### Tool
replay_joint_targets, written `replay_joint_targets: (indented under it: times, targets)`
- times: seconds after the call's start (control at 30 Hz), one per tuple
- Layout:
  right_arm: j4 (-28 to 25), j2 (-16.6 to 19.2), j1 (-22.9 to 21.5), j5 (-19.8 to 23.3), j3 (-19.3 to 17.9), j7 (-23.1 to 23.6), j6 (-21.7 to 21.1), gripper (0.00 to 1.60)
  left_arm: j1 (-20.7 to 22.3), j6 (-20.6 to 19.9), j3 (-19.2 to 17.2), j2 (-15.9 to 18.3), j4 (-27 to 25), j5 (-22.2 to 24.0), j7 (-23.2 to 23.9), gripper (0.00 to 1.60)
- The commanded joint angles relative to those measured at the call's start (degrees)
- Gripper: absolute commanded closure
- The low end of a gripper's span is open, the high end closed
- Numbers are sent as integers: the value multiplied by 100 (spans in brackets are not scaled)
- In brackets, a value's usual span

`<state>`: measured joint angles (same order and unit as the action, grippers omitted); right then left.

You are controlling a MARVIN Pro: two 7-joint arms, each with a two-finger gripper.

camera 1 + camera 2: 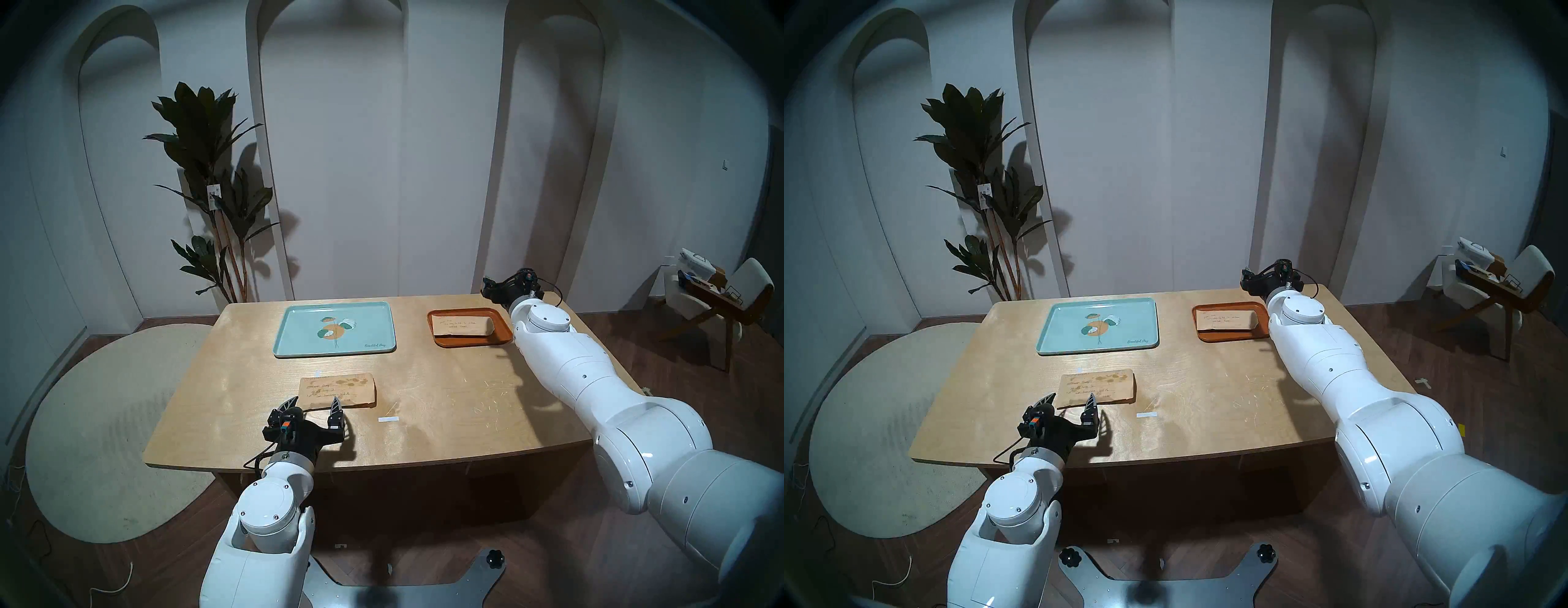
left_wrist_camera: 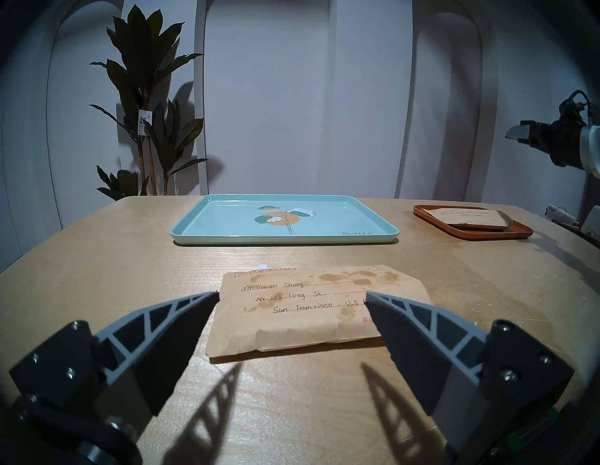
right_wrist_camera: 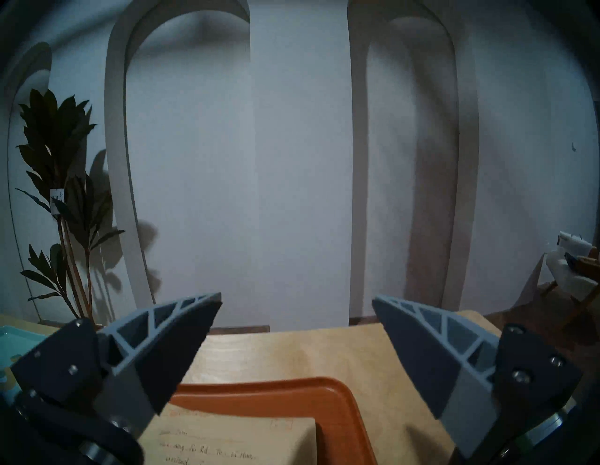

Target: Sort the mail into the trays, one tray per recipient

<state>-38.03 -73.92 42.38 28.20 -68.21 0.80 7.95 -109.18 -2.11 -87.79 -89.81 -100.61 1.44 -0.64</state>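
Now, from the head view I have the blotched envelope [image 1: 338, 390] lying flat near the table's [image 1: 445, 424] front edge, left of centre, with my left gripper [image 1: 315, 404] hovering at its near edge, fingers spread wide and holding nothing. The teal tray [image 1: 297, 339] sits bare toward the back edge; the orange tray [image 1: 502, 335] by the back right corner already holds the plain envelope [image 1: 462, 326]. My right gripper [image 1: 488, 288] hangs above that tray's far side; its jaws are hidden here.

From the left wrist, the blotched envelope [image 2: 311, 308] lies between and just ahead of my fingertips [image 2: 207, 297]. It is flat, so I judge I should come in low at its slightly raised near edge, pinch there, and lift before carrying it to the teal tray [image 2: 194, 224].

From the right wrist, the right gripper [image 3: 297, 300] is wide open and empty, with the plain envelope [image 3: 233, 441] below inside the orange tray [image 3: 337, 399]. I would keep this arm clear.
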Motion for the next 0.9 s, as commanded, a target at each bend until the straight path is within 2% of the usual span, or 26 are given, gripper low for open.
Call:
replay_joint_targets:
  times: [0.0,0.47,0.87]
  targets:
    - [-647,176,-58,-80,-39,17,307,0,74,32,1,-3,-99,-2,0,0]
    - [-1591,486,410,-239,-117,38,526,0,89,35,2,-2,-103,-1,1,0]
    - [-2473,857,880,-347,-349,-84,736,0,99,39,2,-2,-114,-1,1,0]
